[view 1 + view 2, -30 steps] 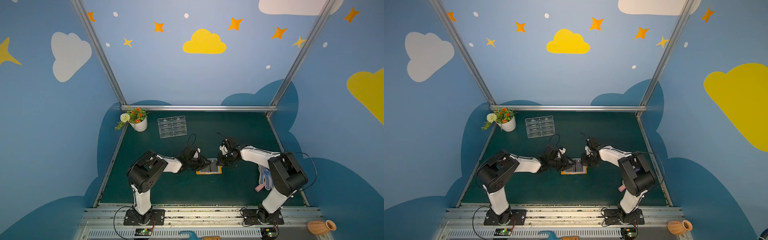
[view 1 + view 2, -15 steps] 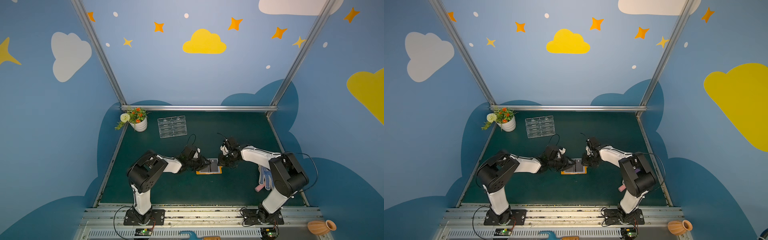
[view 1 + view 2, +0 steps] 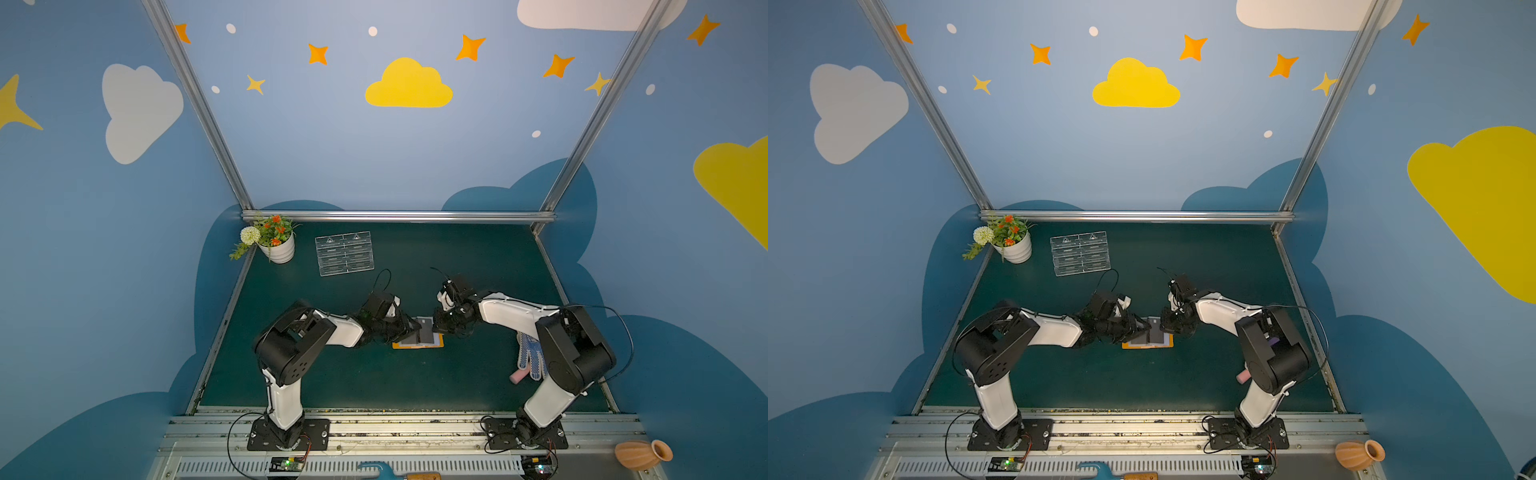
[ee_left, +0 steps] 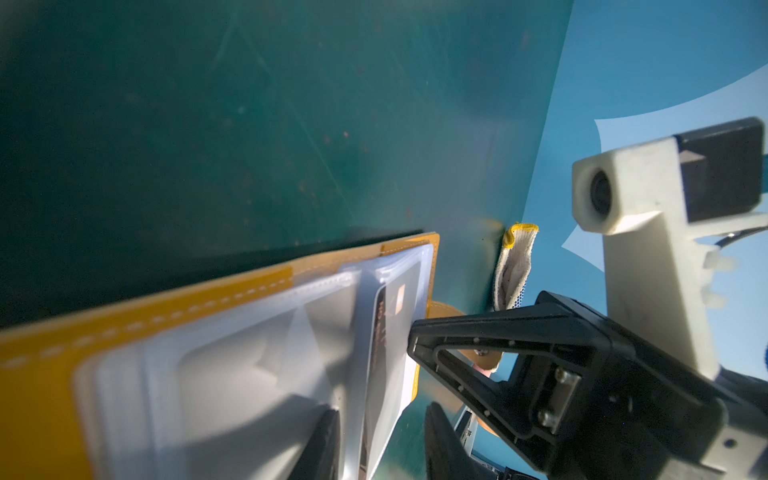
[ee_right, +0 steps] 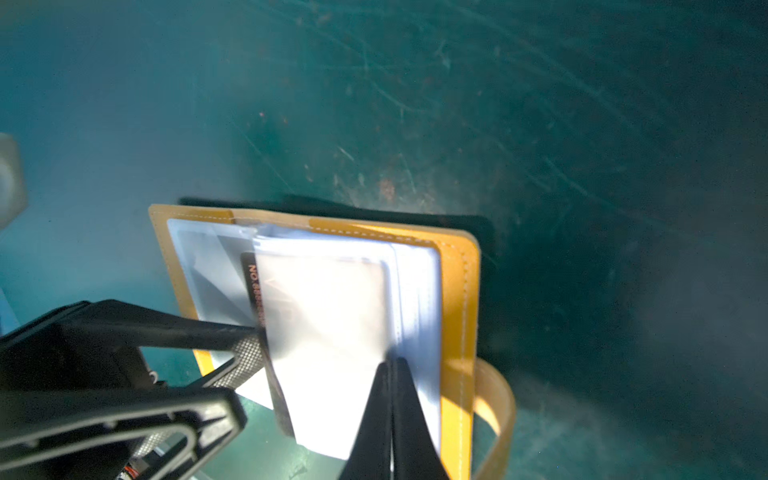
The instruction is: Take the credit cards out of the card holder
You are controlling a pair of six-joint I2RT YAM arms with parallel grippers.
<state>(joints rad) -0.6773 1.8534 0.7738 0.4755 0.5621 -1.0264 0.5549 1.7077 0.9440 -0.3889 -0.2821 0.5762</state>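
Green table mat, both top views: an orange-yellow booklet-style card holder lies open, with the left gripper and right gripper at its opposite edges. Left wrist view: left fingers stand apart, straddling a clear sleeve that holds a dark brown-black credit card. Right wrist view: right fingers press together over the holder's pages.

Bright glare, blurred wrist views

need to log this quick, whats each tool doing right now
left tool: open, either side of the card
right tool: shut on a clear page
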